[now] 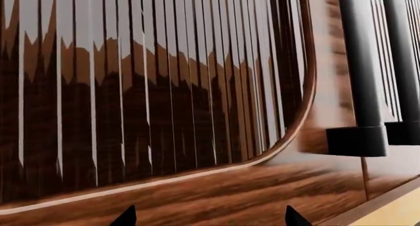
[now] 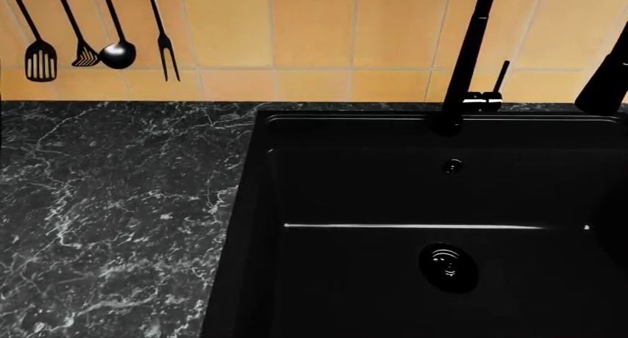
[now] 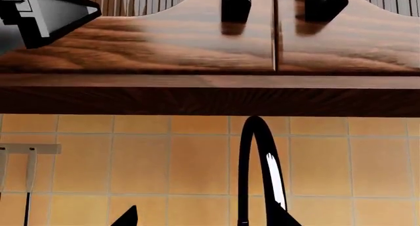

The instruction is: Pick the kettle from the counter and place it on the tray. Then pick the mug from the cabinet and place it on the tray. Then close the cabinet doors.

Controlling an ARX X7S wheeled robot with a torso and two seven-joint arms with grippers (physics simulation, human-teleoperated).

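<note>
Two pairs of dark fingertips were in view on our grippers: the left gripper (image 1: 210, 218) showed spread tips close before a dark-wood cabinet door (image 1: 196, 186) with a ribbed glass panel (image 1: 144, 88) and black bar handles (image 1: 357, 88); the right gripper (image 3: 203, 218) showed tips parted too, holding nothing, below the shut cabinet doors (image 3: 196, 44) and facing a black curved faucet (image 3: 253, 172) on orange tiles. Our head view showed the black marble-look counter (image 2: 108, 220) beside a black sink basin (image 2: 393, 279). Kettle, mug and tray appeared nowhere.
</note>
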